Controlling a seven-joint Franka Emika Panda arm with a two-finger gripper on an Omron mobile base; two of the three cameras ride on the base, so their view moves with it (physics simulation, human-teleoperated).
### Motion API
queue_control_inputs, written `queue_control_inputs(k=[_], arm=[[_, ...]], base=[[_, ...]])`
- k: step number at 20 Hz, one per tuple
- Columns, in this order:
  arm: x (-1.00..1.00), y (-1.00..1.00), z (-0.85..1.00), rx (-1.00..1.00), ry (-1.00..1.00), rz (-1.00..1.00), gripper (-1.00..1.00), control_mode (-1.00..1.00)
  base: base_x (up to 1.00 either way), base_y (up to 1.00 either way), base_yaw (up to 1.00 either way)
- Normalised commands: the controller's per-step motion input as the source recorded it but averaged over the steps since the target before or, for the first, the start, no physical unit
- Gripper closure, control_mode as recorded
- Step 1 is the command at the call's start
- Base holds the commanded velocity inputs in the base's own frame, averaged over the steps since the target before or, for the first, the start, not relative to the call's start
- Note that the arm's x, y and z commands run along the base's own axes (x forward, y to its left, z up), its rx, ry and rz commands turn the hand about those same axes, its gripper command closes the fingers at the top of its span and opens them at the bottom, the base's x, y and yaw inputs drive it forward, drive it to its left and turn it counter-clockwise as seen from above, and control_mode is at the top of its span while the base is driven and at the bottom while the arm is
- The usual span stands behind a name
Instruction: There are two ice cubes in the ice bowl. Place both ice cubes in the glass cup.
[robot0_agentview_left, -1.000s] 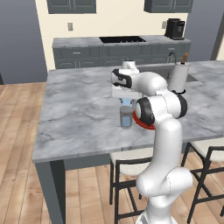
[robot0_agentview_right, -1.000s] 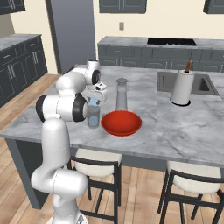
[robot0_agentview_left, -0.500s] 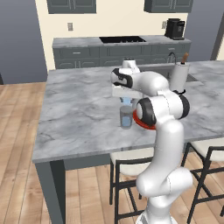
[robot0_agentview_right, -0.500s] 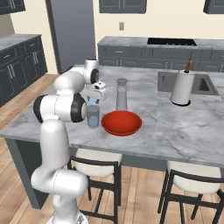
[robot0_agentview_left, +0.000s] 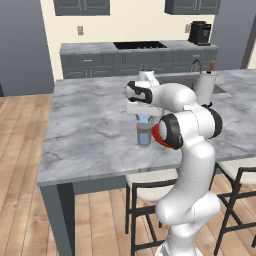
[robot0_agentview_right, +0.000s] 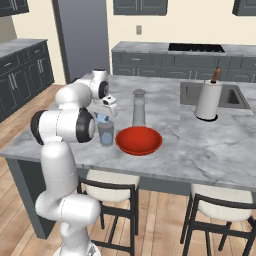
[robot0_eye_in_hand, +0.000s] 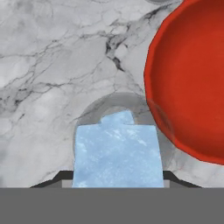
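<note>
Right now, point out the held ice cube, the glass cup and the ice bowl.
ice cube (robot0_eye_in_hand: 116, 153): hand view, top face.
glass cup (robot0_agentview_left: 144, 136): left base view, side wall.
ice bowl (robot0_agentview_right: 139, 141): right base view, inner floor.

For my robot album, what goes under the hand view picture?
Gripper holding an ice cube right above the glass cup, beside the red bowl.

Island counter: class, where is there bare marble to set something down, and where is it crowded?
Free: the broad marble left of the glass cup, toward the counter edge. Crowded: cup, ice bowl, tall clear vessel and gripper with an ice cube bunch together.
</note>
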Motion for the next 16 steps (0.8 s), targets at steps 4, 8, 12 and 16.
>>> queue_control_inputs(k=[4,8,12,16], arm=[[0.01,0.00,-0.01,-0.01,-0.05,0.00,1.00,-1.00],[0.07,0.00,-0.08,-0.01,-0.06,0.00,1.00,-1.00],[0.18,0.00,-0.11,-0.03,-0.06,0.00,1.00,-1.00],[0.10,0.00,-0.07,-0.02,-0.03,0.00,1.00,-1.00]], base=[[0.00,0.00,0.00],[0.00,0.00,0.00],[0.00,0.00,0.00],[0.00,0.00,0.00]])
